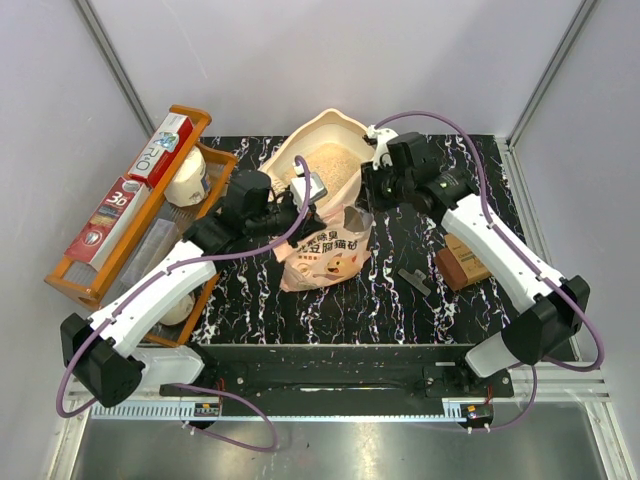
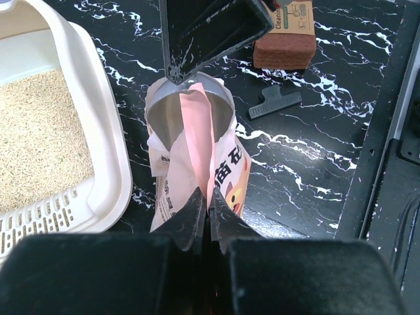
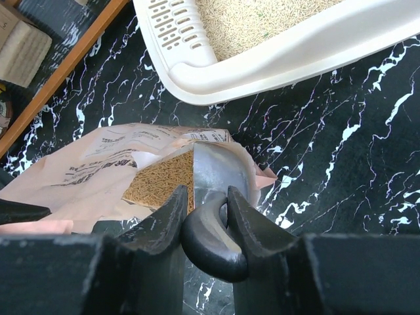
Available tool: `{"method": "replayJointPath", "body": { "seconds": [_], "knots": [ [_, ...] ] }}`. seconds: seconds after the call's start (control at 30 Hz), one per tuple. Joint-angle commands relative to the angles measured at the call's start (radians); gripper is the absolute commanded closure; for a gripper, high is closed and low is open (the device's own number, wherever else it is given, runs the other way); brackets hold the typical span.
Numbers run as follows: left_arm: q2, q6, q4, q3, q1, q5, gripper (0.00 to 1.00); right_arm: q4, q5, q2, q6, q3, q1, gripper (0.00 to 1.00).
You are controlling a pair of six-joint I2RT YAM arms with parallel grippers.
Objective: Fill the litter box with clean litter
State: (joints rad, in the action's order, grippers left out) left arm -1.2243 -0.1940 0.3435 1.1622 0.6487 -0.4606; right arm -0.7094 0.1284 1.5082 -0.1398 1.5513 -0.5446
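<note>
- The litter box [image 1: 335, 120] sits at the middle of the counter's [image 1: 400, 320] far edge. The pale litter [image 1: 325, 165] covers its floor.
- A pink bag [image 1: 325, 255] stands at the centre of the counter, just on the near side of the box. Its mouth is open and there are granules inside.
- The left pincer [image 2: 205, 200] is pressed fully closed on the bag's upper edge.
- The right pincer [image 3: 207, 197] is closed round the black handle of a metal scoop [image 3: 220, 167]. The scoop's blade is down in the bag's mouth against the granules.
- An orange rack [image 1: 80, 285] lies along the left edge.
- A brown block [image 1: 465, 262] and a black clip [image 1: 413, 280] lie toward the right edge.
</note>
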Motion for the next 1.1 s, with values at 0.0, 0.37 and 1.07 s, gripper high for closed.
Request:
{"method": "replayJointPath", "body": {
  "seconds": [0.0, 0.37, 1.07],
  "knots": [
    [0.028, -0.022, -0.141, 0.093, 0.016, -0.043, 1.00, 0.079, -0.107, 0.000, 0.025, -0.049, -0.003, 1.00],
    [0.017, -0.054, -0.141, 0.103, 0.019, -0.055, 1.00, 0.145, -0.043, 0.021, -0.056, -0.237, -0.025, 1.00],
    [-0.032, -0.246, 0.038, 0.169, 0.019, -0.007, 1.00, 0.701, 0.740, 0.132, -0.644, -0.358, 0.297, 1.00]
  ]
}}
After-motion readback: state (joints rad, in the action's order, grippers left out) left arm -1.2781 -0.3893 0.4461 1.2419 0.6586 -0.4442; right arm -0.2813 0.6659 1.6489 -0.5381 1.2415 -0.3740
